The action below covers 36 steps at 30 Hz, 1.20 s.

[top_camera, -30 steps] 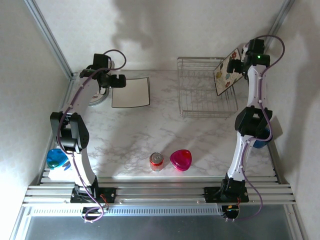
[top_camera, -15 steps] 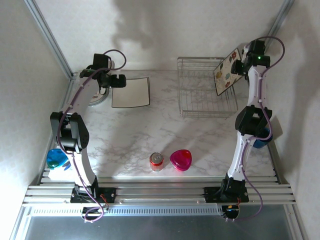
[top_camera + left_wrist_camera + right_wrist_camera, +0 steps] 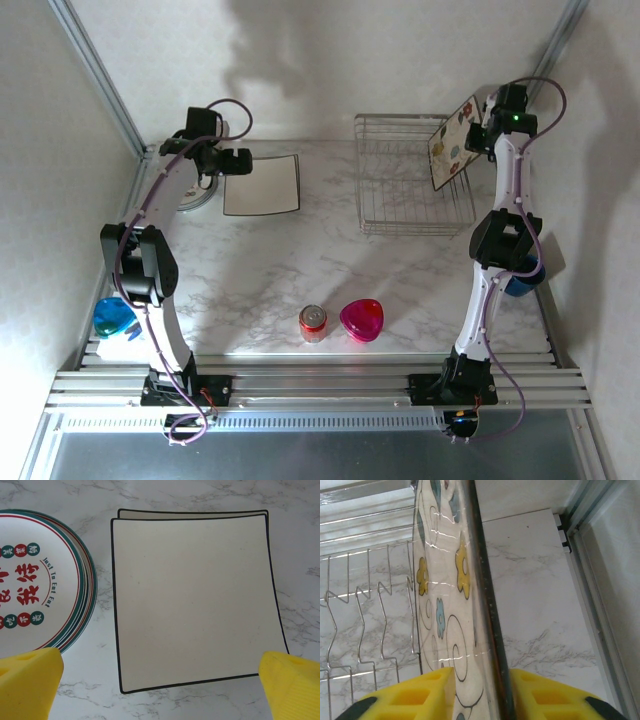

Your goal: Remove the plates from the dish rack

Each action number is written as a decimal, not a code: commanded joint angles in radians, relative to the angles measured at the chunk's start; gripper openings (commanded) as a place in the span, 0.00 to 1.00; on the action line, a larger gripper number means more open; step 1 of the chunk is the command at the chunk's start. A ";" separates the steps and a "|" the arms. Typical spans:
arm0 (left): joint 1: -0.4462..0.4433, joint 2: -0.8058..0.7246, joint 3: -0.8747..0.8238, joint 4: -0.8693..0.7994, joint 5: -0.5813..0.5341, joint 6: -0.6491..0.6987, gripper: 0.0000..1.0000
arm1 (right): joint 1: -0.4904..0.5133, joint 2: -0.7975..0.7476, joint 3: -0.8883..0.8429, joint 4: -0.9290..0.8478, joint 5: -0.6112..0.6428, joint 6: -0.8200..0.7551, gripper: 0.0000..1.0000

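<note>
Marble-look table [image 3: 280,260], white walls round it.

R side: right gripper [image 3: 481,134] is closing on a floral plate [image 3: 452,145], on edge and tilted, above the far-right corner of the wire rack [image 3: 410,190]. In the wrist view the plate runs up between the two yellow fingers [image 3: 420,695]. It has yellow + blue flowers and a dark rim. Rack wires sit left of the gripper and lower down, w/ bare marble to its right.

L side: left gripper [image 3: 160,680] is spread wide w/ nothing in it, hanging over two stacked square plates [image 3: 195,600]. These are plain cream w/ a thin dark rim, and the lower one's edge peeks out at the far side. Just left of the gripper is a stack of round plates [image 3: 35,580], flat on the table, w/ red/green rim lines. The top one reads approx. "Just To Eat Eat", plus big red Chinese chars and small red & green badges too small to read.

Near edge, well away from both grippers: a red can [image 3: 313,323] stands upright, label not legible, just beside a pink heart dish [image 3: 361,319].
</note>
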 commanded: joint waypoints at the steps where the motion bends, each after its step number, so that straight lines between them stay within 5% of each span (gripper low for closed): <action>1: 0.006 -0.011 -0.017 0.004 0.011 0.002 1.00 | 0.005 0.010 0.033 0.023 -0.013 0.010 0.27; 11: 0.006 -0.016 -0.018 0.005 0.015 -0.002 1.00 | 0.013 0.001 0.033 0.015 0.001 0.005 0.00; 36: -0.005 -0.093 -0.101 0.039 0.016 -0.001 1.00 | 0.078 -0.245 0.015 0.004 0.183 -0.006 0.00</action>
